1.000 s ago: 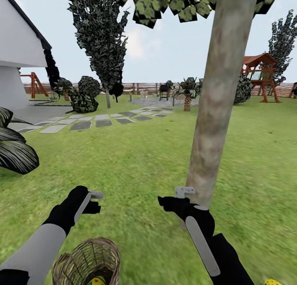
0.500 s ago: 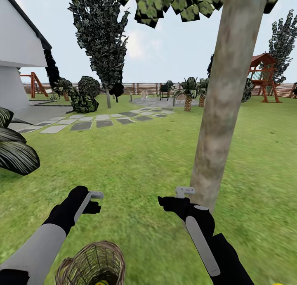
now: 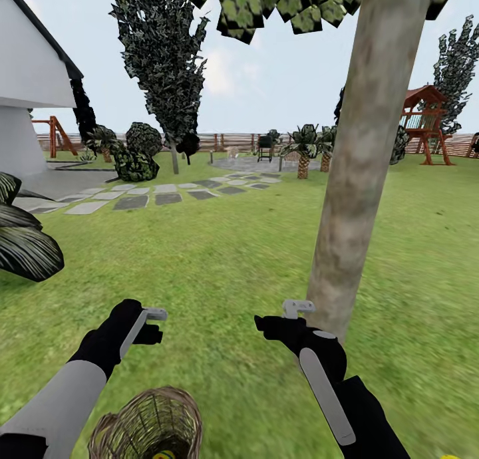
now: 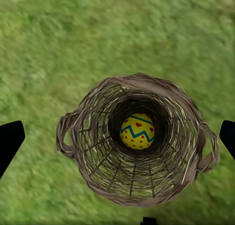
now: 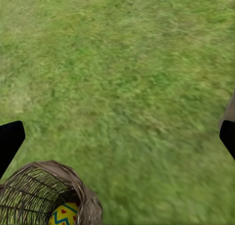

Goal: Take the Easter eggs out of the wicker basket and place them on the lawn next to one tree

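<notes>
The wicker basket stands on the lawn at the bottom of the head view, just below my left gripper. In the left wrist view I look straight down into the basket: one yellow Easter egg with red dots and a blue-green zigzag lies at its bottom. My left gripper hangs open above it, holding nothing. My right gripper is open too, beside the foot of the tree. Its wrist view catches the basket and the egg.
A dark palm bush sits at the left. The grey stepping-stone path runs toward the white house. A dark conifer, short palms, the slat fence and a red playset stand far back. A yellow sliver shows on the grass, bottom right.
The whole view shifted a little between one second ago and half a second ago, so the camera moved. Both arms hold the same pose and both grippers stay open.
</notes>
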Tool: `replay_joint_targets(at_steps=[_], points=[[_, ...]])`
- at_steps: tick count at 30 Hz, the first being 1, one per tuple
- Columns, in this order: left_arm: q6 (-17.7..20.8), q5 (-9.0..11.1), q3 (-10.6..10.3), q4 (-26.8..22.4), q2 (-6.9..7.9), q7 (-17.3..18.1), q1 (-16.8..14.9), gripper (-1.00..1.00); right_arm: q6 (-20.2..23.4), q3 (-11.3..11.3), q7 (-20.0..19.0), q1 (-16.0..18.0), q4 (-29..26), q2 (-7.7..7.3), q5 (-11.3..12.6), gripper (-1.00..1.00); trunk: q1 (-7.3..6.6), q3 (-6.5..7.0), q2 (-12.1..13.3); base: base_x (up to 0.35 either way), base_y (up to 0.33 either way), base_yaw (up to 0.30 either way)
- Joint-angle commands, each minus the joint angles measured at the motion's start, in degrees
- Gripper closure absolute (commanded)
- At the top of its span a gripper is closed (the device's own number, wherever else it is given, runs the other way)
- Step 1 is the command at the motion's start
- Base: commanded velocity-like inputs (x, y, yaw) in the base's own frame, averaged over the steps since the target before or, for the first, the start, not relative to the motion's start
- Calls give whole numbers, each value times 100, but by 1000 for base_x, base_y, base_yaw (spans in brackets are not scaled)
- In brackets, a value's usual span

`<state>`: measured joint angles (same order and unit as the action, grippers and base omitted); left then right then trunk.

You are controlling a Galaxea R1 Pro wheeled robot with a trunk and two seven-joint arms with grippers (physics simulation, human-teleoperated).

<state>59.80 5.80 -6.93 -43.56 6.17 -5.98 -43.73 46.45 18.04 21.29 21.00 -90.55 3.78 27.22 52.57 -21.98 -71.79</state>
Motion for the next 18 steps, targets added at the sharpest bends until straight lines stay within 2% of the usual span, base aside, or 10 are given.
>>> replay_joint_targets(at_steps=[1, 7, 13, 18], points=[[20, 62, -30, -5, 7, -59, -4, -100, 13, 5, 60, 6, -8, 0, 61, -100, 23, -25, -46, 0, 0, 0], [20, 62, -30, 54, 7, -58, -8, -100, 13, 7, 60, 5, -18, 0, 57, -100, 155, -133, -287, 0, 0, 0], [20, 95, -42, 610, 7, -65, -50, -100, 14, 7, 60, 6, -23, 0, 56, -100, 286, -241, -527, 0, 0, 0], [20, 109, -44, 856, 5, -68, -74, -100, 11, 13, 61, 3, -24, 0, 56, -100, 396, -331, -728, 0, 0, 0]])
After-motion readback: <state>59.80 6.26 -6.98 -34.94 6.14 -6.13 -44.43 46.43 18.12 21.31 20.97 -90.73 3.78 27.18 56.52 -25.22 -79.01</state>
